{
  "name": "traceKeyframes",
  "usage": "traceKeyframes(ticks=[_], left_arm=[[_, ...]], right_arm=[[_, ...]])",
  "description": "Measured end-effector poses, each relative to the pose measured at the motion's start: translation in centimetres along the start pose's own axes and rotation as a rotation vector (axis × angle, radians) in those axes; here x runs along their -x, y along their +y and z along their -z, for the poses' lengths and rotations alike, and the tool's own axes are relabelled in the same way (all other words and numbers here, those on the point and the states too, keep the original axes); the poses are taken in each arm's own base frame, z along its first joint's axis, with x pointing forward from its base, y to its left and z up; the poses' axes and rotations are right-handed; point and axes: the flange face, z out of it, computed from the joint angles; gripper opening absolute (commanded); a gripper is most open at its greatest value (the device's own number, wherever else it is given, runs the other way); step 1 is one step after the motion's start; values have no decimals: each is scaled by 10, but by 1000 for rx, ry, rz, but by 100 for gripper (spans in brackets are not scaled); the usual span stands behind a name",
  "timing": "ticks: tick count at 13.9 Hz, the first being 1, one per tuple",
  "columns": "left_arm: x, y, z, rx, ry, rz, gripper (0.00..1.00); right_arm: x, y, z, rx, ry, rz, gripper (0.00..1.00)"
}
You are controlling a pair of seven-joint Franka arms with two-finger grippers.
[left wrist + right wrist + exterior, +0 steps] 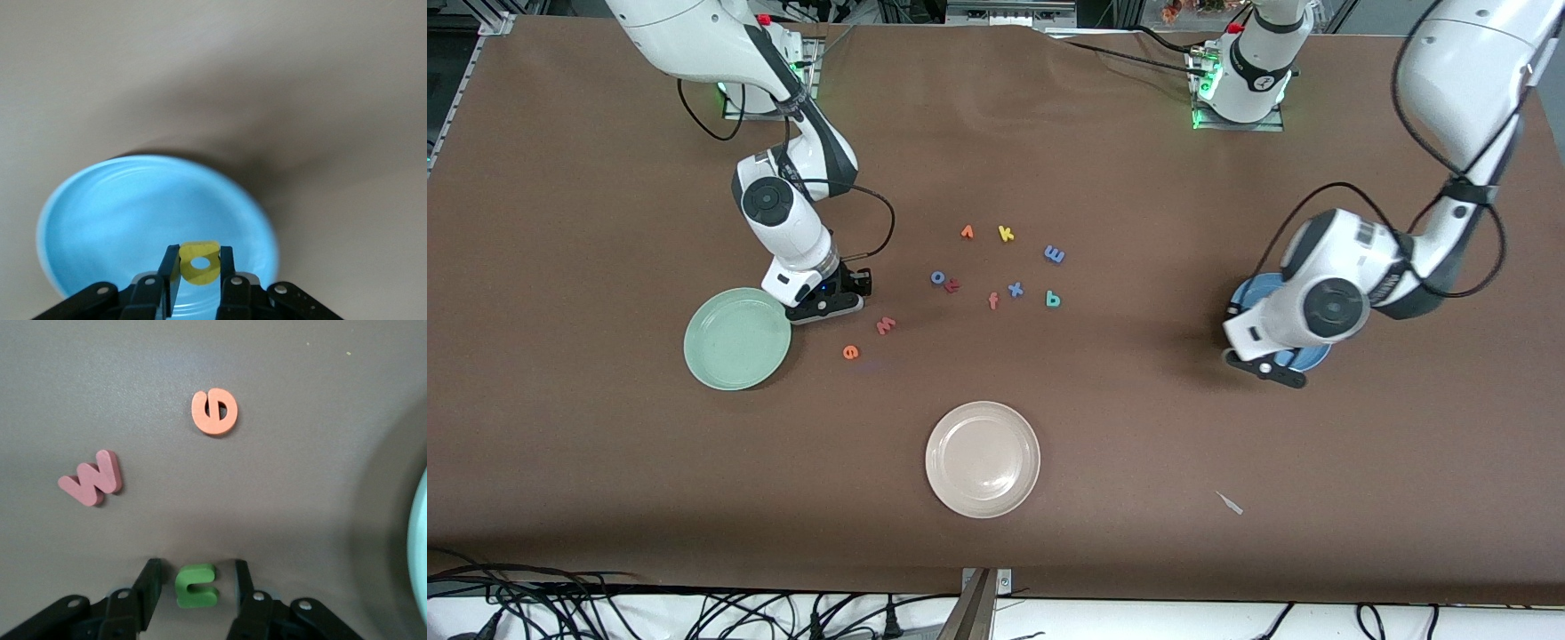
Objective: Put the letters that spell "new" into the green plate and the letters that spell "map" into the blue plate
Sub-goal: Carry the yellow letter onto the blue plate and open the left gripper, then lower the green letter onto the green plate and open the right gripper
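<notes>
The left arm (1325, 307) covers most of the blue plate (1249, 289). The green plate (419, 547) is cut off in the right wrist view.

Beige-white plate (983, 460) near the front camera; yellow k (1006, 234), blue x (1016, 289), pink f (993, 301) mid-table.

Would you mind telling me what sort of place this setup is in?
Probably a robotics lab: two arms bolted to a brown-covered table, cables trailing along its edge, foam letters and plastic plates laid out as test props.
</notes>
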Motion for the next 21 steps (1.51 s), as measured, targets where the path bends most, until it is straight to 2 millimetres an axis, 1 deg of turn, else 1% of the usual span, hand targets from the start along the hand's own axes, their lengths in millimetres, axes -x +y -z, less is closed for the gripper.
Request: traceKeyframes(ticks=[1, 2, 3, 4, 5, 7, 9, 11, 12, 13, 14, 15, 17, 18, 19, 21], left_arm=[[6, -17, -4, 11, -4, -21, 70], [10, -26, -9, 20, -9, -34, 100], [11, -28, -12, 25, -13, -42, 100], [9, -23, -13, 27, -14, -50, 100], [7, -16, -11, 27, -10, -60, 100], [0, 7, 3, 61, 14, -44, 100], [-7, 38, 18, 122, 34, 45, 100], [-17, 79, 33, 147, 64, 126, 100], [-23, 105, 39, 150, 90, 161, 100], [-29, 134, 43, 151, 116, 190, 100], [-34, 166, 45, 155, 140, 214, 100], [-36, 198, 46, 163, 165, 237, 100], [-37, 255, 44, 180, 199, 278, 100], [-36, 278, 41, 179, 210, 295, 100], [-37, 297, 35, 167, 225, 316, 100], [-39, 324, 15, 129, 252, 355, 100]], right_arm=[[0, 0, 0, 0, 0, 0, 43], [0, 0, 0, 0, 0, 0, 38], [0, 0, 0, 0, 0, 0, 31], [-1, 1, 1, 2, 2, 1, 26], [-1, 2, 1, 3, 3, 0, 24], [-1, 2, 2, 4, 4, 2, 21], [-1, 2, 2, 4, 4, 3, 20], [-2, 1, 3, 4, 6, 12, 19], [-4, 2, 6, 6, 6, 23, 19], [-8, 6, 12, 14, -6, 39, 19], [-16, 14, 24, 27, -27, 60, 19], [-26, 25, 40, 41, -50, 84, 19], [-48, 51, 76, 63, -84, 132, 20], [-56, 65, 90, 71, -95, 158, 21], [-60, 79, 97, 78, -100, 186, 23], [-61, 113, 98, 93, -110, 231, 31]])
